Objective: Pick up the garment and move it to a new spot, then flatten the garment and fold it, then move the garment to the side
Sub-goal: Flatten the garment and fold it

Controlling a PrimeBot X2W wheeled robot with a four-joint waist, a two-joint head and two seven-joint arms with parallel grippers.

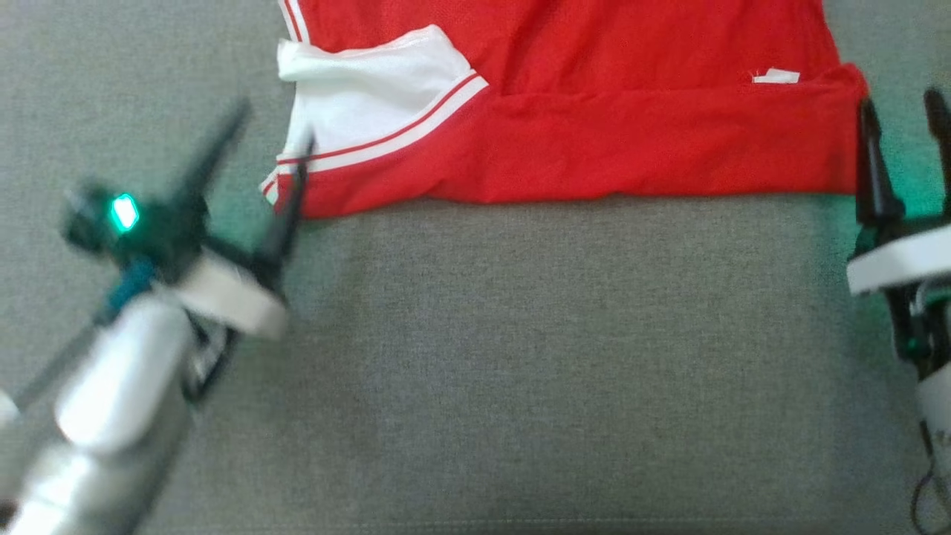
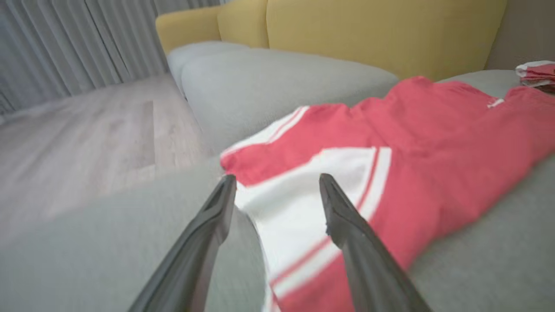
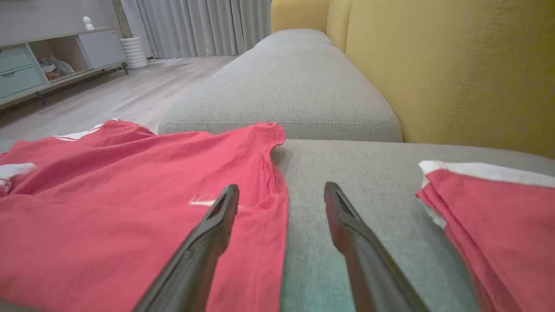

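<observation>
You are looking down at one sofa with grey seat cushions and a yellow backrest; three seat cushions in a row can be counted in the right wrist view. Beside the sofa is pale wooden floor.

One red garment with white panels and red-and-white striped trim lies spread on the nearest seat cushion, along the top of the head view, its near edge running left to right. One separate stack of folded red and white cloth sits on the same cushion, off to the right of the garment and apart from it.

You have two tools, one at each end of the garment's near edge. Your left tool, blurred in the head view, has its two fingers spread wide with nothing between them held; its right finger meets the striped white corner of the garment, and in the left wrist view the tool frames that white panel. Your right tool is likewise spread wide and holds nothing; in the right wrist view one finger lies over the red cloth and the other over bare grey cushion.

One small white tag shows on the garment near its right edge
</observation>
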